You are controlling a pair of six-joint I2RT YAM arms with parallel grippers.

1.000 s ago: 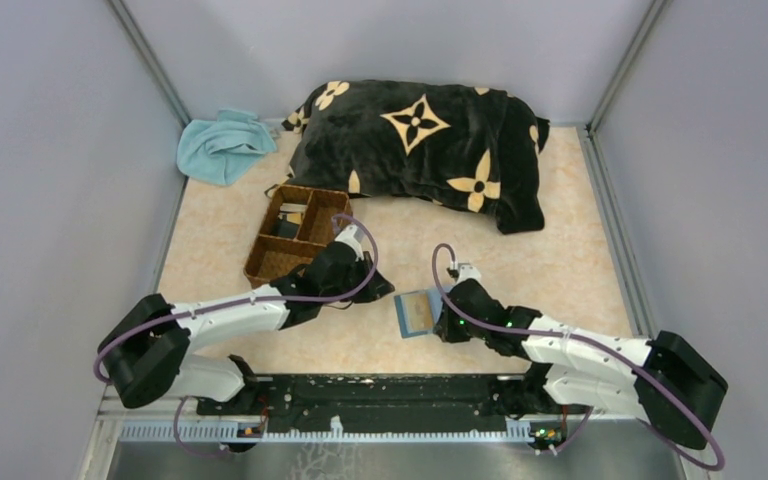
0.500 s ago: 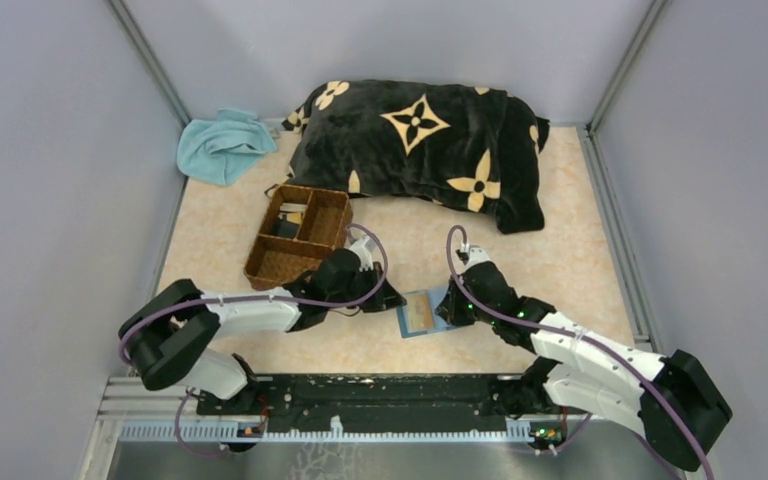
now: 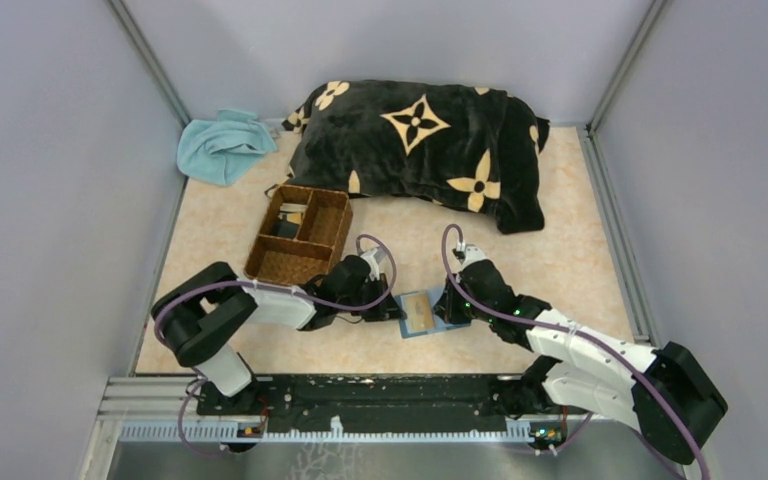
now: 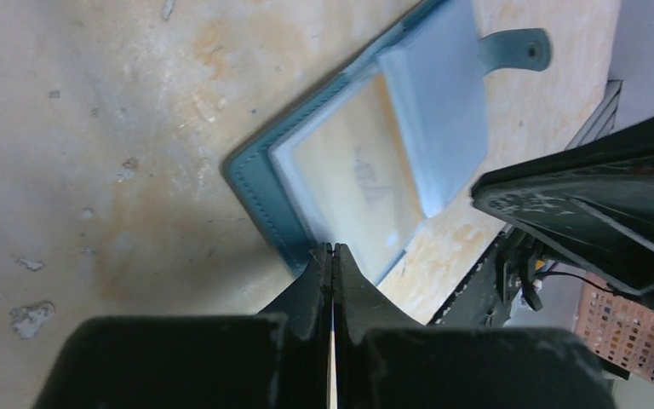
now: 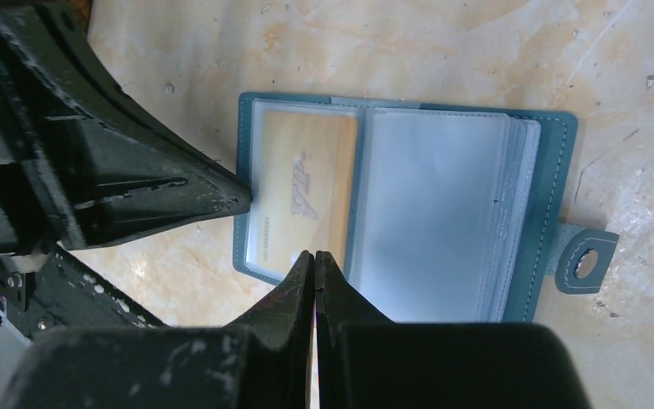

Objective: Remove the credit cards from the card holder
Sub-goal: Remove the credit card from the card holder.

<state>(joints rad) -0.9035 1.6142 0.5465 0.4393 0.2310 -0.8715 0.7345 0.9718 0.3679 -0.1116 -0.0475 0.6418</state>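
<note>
Black fingers of our left gripper (image 4: 333, 249) are pressed together with nothing between them. Their tips meet the teal border of the card holder (image 5: 443, 204) at its left edge, where our right wrist view shows the pointed tip against the leather. Our right gripper (image 5: 314, 254) also has its jaws together. Its tips sit over the near edge of the holder, close to the line where the two sides meet. We cannot tell whether they press on it.

The card holder lies open and flat on the table (image 3: 570, 250), between our two grippers and near the front edge. Its left side holds a tan credit card (image 5: 302, 192) with dark lettering, tucked under a clear sleeve. Its right side shows a stack of pale blue-grey sleeves (image 5: 434, 179), and we cannot tell what they hold. The clasp tab (image 5: 583, 260) sticks out flat on the right.

Further out, a brown woven tray (image 3: 300, 238) stands just beyond our left arm. A black pillow (image 3: 420, 150) with cream flower shapes lies at the back of the table. A light blue cloth (image 3: 222, 145) is bunched in the far left corner.
</note>
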